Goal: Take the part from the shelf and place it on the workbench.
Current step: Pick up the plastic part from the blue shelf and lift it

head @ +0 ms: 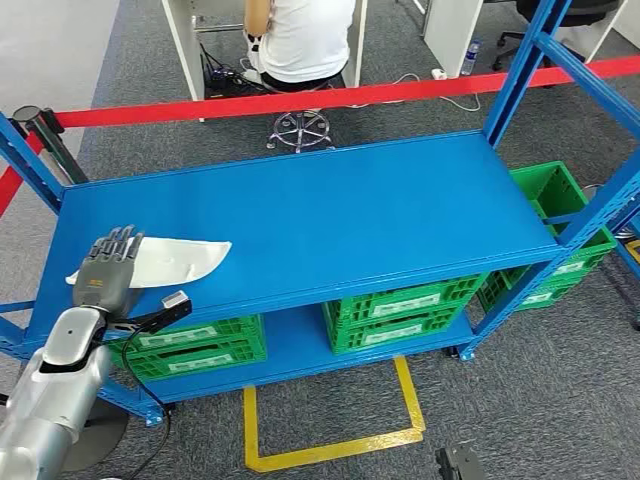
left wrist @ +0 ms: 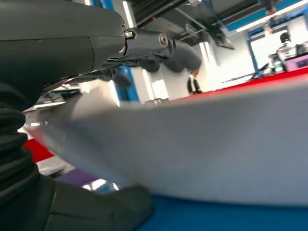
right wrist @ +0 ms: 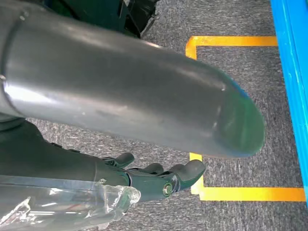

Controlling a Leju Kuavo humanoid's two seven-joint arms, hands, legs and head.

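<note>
Nearest the robot, on the grey carpet, a yellow floor marking [head: 332,430] frames a square before the blue shelf [head: 317,215]. At the shelf's left front edge the left hand [head: 112,268] lies over the near end of the white part [head: 177,258], fingers above and thumb below it in the wrist view, not yet gripping it. The right hand [right wrist: 156,180] hangs by the floor, fingers loosely apart and holding nothing. Green crates [head: 396,310] fill the lower tier. Beyond runs a red barrier tape [head: 317,98], with a seated person [head: 302,40] behind.
</note>
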